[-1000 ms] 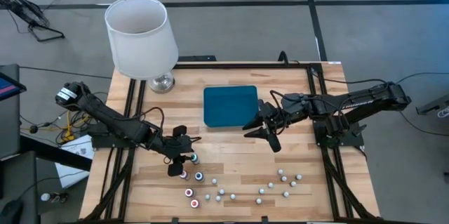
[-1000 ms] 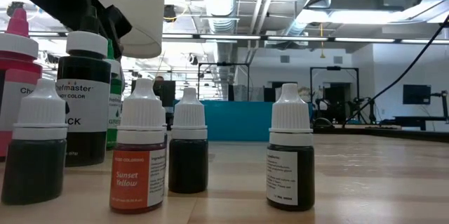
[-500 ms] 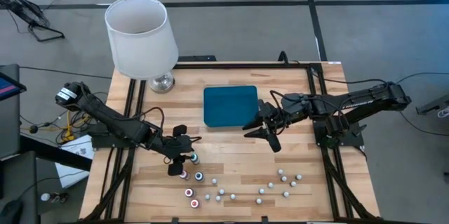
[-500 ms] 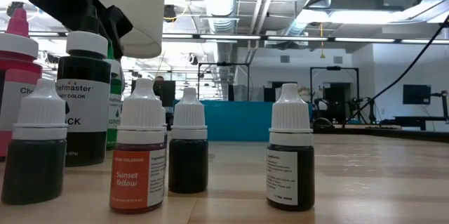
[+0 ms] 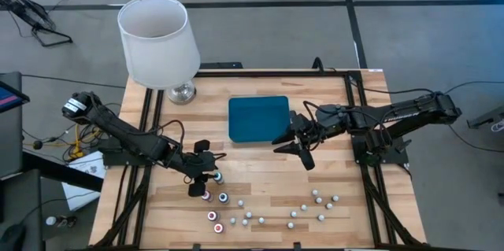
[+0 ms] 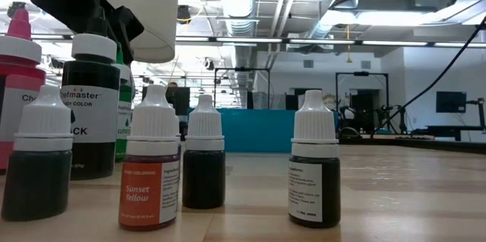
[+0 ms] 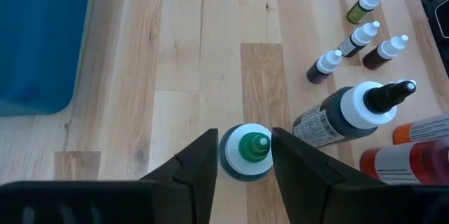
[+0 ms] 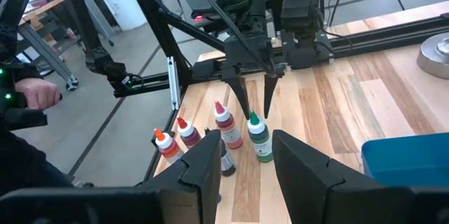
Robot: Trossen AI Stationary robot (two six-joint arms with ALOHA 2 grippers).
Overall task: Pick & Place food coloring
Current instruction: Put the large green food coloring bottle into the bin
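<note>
The left gripper [image 5: 206, 171] hangs low over the near-left part of the wooden table [image 5: 260, 160], right above the green-tipped bottle [image 7: 246, 152] of the food coloring set. In the left wrist view that bottle stands upright between the two fingers [image 7: 204, 162], with a thin gap showing on each side, so the jaws are partly open around its white cap and not yet pressing it. Just right of it stand a black-tipped bottle [image 7: 351, 112] and red and orange ones, and four small white-capped bottles [image 7: 325, 66] stand a little beyond. More small white-capped bottles [image 5: 319, 198] are scattered along the near edge. The right gripper [image 5: 293, 145] hovers just right of the teal tray [image 5: 258, 117], fingers apart and holding nothing, well apart from the bottles. A white lamp [image 5: 157, 42] stands at the far-left corner.
</note>
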